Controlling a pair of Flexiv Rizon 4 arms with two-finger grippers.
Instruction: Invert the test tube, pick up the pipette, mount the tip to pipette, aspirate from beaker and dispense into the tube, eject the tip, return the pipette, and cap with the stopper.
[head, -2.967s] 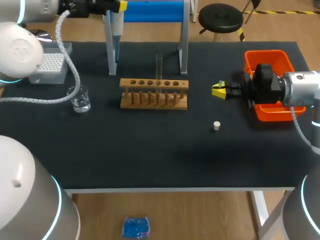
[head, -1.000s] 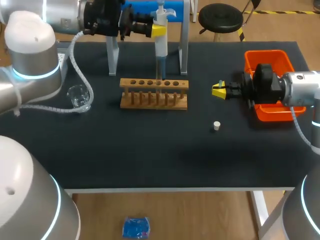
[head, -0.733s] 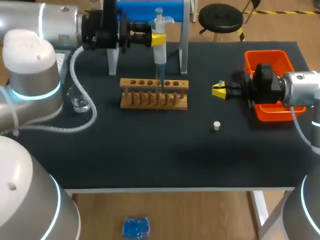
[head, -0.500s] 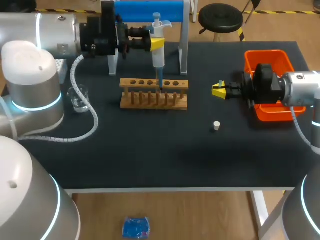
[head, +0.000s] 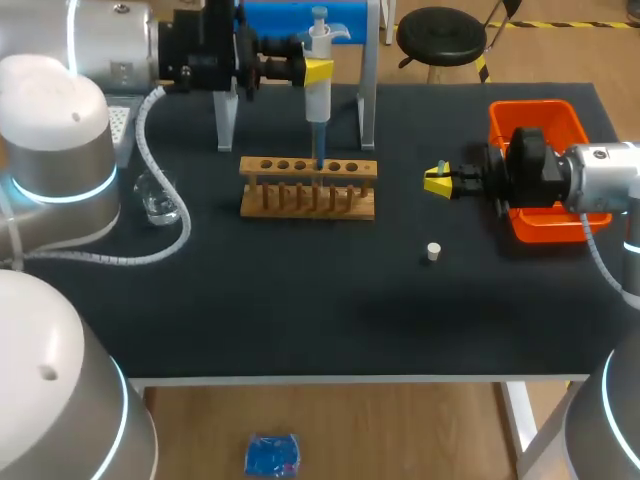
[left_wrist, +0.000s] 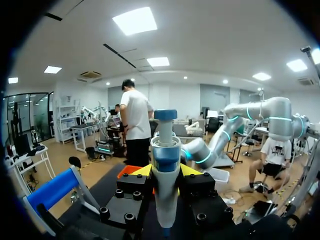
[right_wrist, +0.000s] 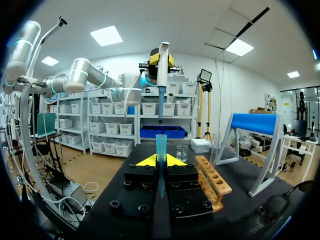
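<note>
The left pincer (head: 314, 71) grips the pipette (head: 319, 98) upright over the wooden rack (head: 308, 187); the stopper (head: 433, 251) lies apart on the table (head: 300, 310).

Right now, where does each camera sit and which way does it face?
Head: above and behind, looking down on the table; both arms show, left fingers holding the pipette, right fingers by the bin.
Left wrist: on the left arm, facing the bin; its fingers grip the pipette.
Right wrist: on the right arm, looking past the rack; its fingers hold a blue tip.
Shared: all three show the pipette.
</note>
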